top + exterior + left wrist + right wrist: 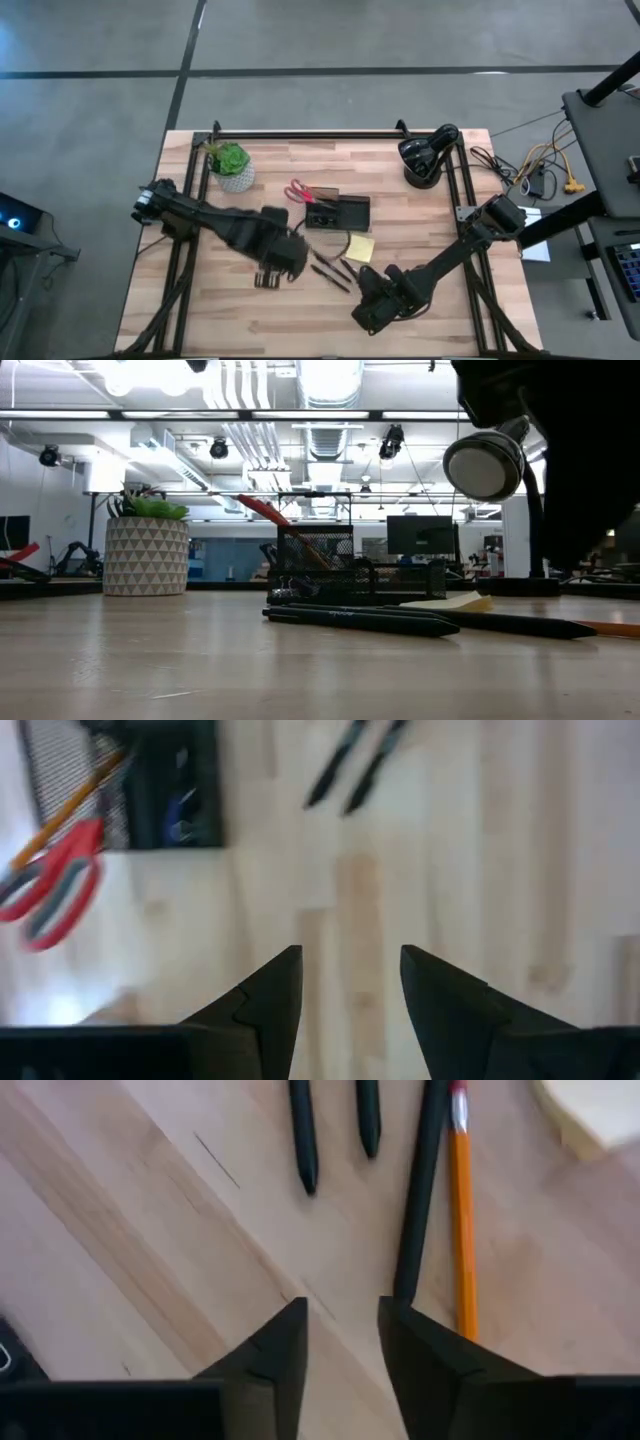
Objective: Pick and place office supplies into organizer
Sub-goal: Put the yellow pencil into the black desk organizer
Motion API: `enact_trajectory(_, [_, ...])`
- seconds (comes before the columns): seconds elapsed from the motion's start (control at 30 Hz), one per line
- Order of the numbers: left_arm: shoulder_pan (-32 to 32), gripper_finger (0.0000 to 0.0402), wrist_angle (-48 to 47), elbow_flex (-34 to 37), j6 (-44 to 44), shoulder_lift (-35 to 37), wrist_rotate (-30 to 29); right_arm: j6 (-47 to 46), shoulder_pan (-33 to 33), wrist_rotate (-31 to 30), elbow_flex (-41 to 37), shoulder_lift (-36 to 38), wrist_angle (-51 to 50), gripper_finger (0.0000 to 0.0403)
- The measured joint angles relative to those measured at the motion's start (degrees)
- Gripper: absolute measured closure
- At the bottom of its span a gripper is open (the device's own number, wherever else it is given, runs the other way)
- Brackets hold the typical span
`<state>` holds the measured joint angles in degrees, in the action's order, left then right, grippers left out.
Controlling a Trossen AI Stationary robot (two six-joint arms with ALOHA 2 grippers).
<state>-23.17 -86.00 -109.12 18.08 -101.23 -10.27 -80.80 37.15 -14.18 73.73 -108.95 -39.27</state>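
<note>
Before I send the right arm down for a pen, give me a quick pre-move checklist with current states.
1. Right gripper open, nothing between the fingers: ok.
2. Target in reach: black pen ends just ahead of it, orange pencil alongside, touching or not: cannot tell.
3. Left gripper open, empty, over bare table: ok.
4. Organizer unobstructed: ok.
5. Scissors already in organizer: ok.
6. Sticky-note pad still on table: ok.
</note>
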Motion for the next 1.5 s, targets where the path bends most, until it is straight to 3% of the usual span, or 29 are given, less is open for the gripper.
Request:
enact_trajectory(0.17, [-3.16,0.0248,3.72,0.2,5.68,0.0,0.29,-12.36,4.11,0.37,-0.81,0.0,-1.77,0.0284])
enact_trajectory(0.43, [-3.57,0.0257,8.31,2.13,14.46,-0.02,1.45,-45.78,15.91,-4.47,-4.49,-0.02,-2.3,0.0371])
enact_trajectory(0.63, [-3.57,0.0288,20.21,5.18,14.3,-0.05,6.92,-46.34,16.92,-4.09,-5.53,-0.02,-3.26,0.0394])
enact_trajectory(0.87, [-3.3,0.034,33.46,8.64,3.11,-0.07,6.46,-46.14,16.06,-5.35,-7.4,0.11,-4.2,0.0394])
enact_trajectory(0.97, [-2.38,0.0353,37.51,11.06,2.45,-0.07,6.25,-45.97,15.88,-5.81,-7.76,0.11,-3.87,0.0394])
enact_trajectory(1.27, [0.08,0.0361,43.34,17.19,2.54,-0.14,5.95,-45.48,15.95,-5.65,-8.04,0.15,-3.83,0.0394])
enact_trajectory(1.5, [0.58,0.0361,43.91,17.57,2.49,-0.68,6.1,-45.66,15.92,-5.31,-9.09,0.15,-3.86,0.0394])
